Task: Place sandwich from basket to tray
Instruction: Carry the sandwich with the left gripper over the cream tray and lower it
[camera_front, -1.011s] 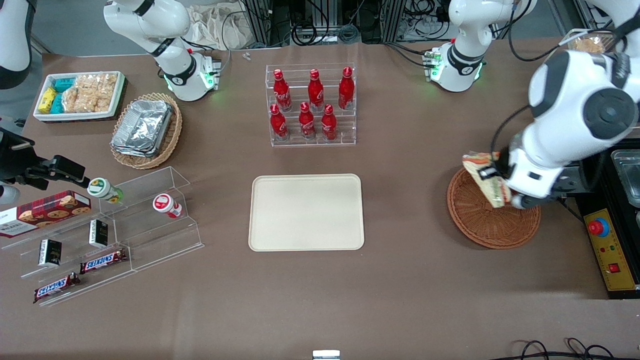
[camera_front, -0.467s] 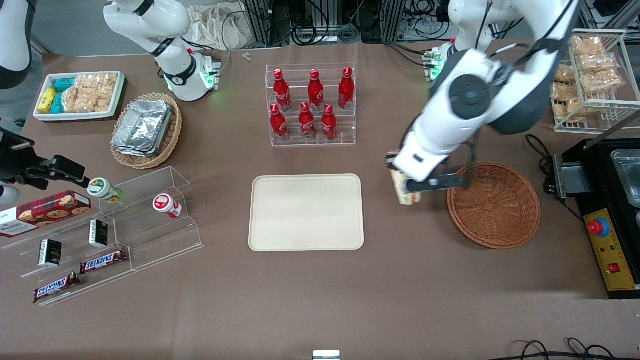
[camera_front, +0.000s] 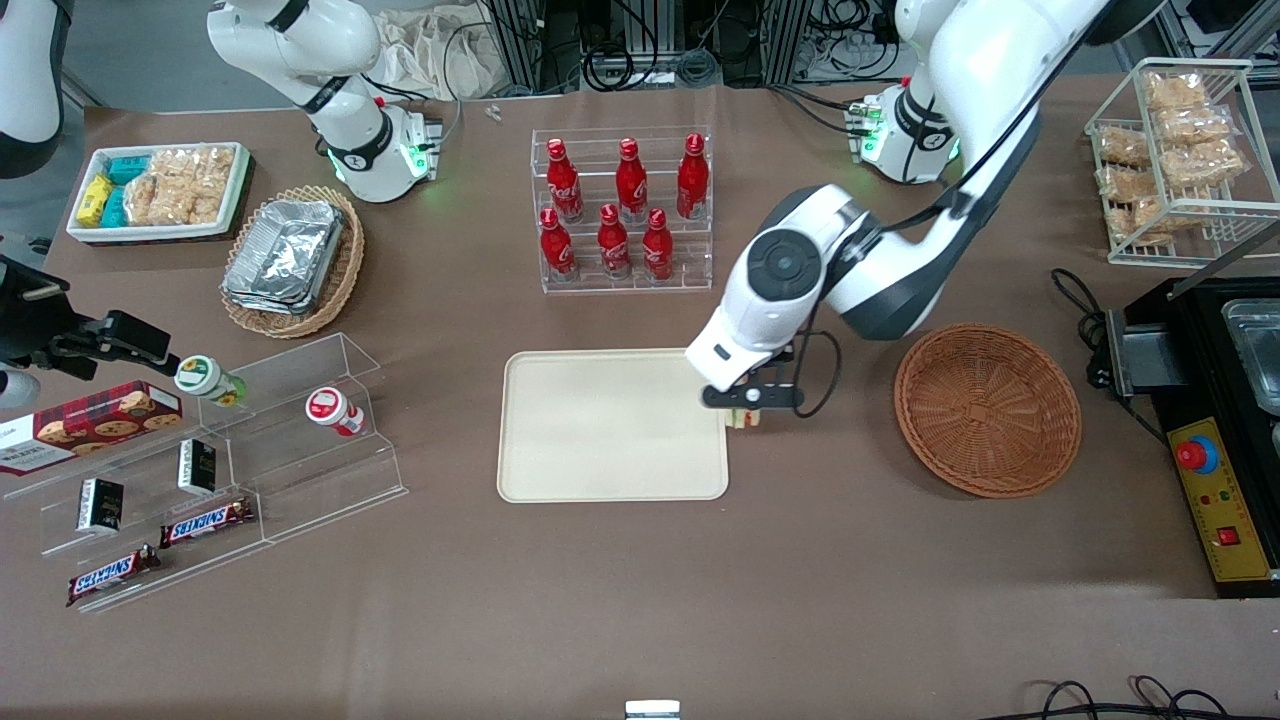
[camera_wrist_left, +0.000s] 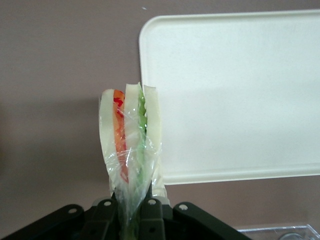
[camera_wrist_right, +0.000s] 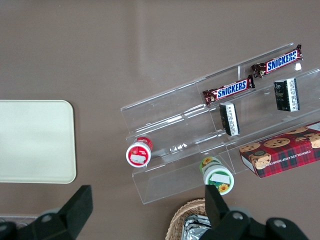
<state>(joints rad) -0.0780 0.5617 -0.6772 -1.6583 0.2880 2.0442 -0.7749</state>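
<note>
Robot lab w/ mock snack-shop setup: arms bolted to brown table (camera_front: 620, 600), cable bundles (camera_front: 650, 50) along table's edge, e-stop box (camera_front: 1215, 500); shop props incl. cola rack (camera_front: 622, 210), acrylic shelves (camera_front: 230, 470) w/ Snickers (camera_wrist_right: 229, 90).

Six red bottles (camera_front: 620, 212) in a clear rack; foil trays (camera_front: 285, 255) in a tan basket (camera_front: 340, 280) — toward my parked arm's end; two Snickers bars (camera_wrist_right: 250, 77) on acrylic steps.

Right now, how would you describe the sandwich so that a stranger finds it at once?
Find the cream tray at the table's middle. At its edge toward the round brown basket, the left arm's gripper holds the sandwich. It is the only clear-wrapped pale bread wedge with orange and green layers.
</note>
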